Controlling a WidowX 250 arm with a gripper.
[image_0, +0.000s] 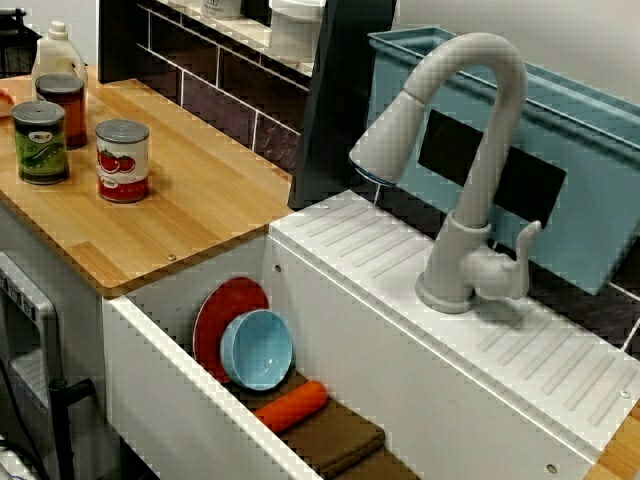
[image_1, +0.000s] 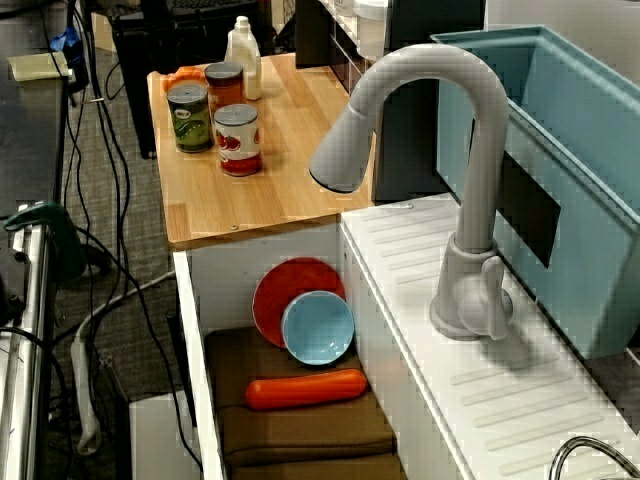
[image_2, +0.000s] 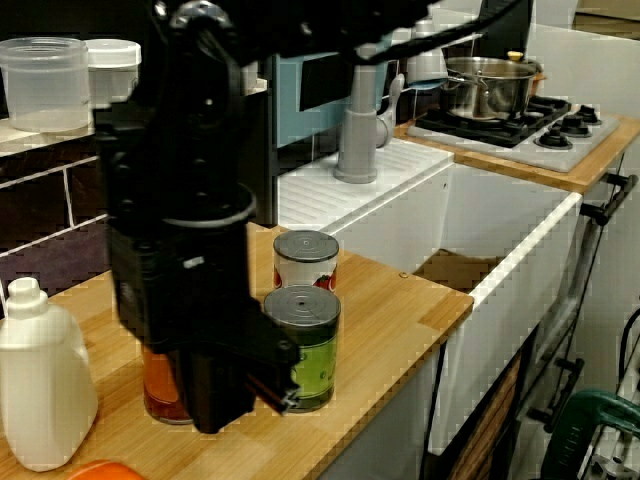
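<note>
In the counter-level view a bulky black arm fills the left foreground. Its lower end, the gripper (image_2: 240, 400), hangs just above the wooden counter (image_2: 390, 320), and its fingers are lost in the dark mass. It stands right beside a green-label can (image_2: 305, 345) and partly hides a jar of orange-red contents (image_2: 160, 395). A tomato can (image_2: 305, 258) stands just behind them and a white bottle (image_2: 40, 385) to the left. Both views from above show the same cans (image_0: 40, 142) (image_0: 122, 160).
The sink (image_1: 195, 350) holds a red plate (image_1: 290, 290), a blue bowl (image_1: 318, 328), an orange carrot (image_1: 305, 388) and a brown cloth (image_1: 300, 430). A grey faucet (image_0: 470, 150) arches over it, with a blue bin (image_0: 590, 190) behind. A pot (image_2: 485, 85) sits on the stove.
</note>
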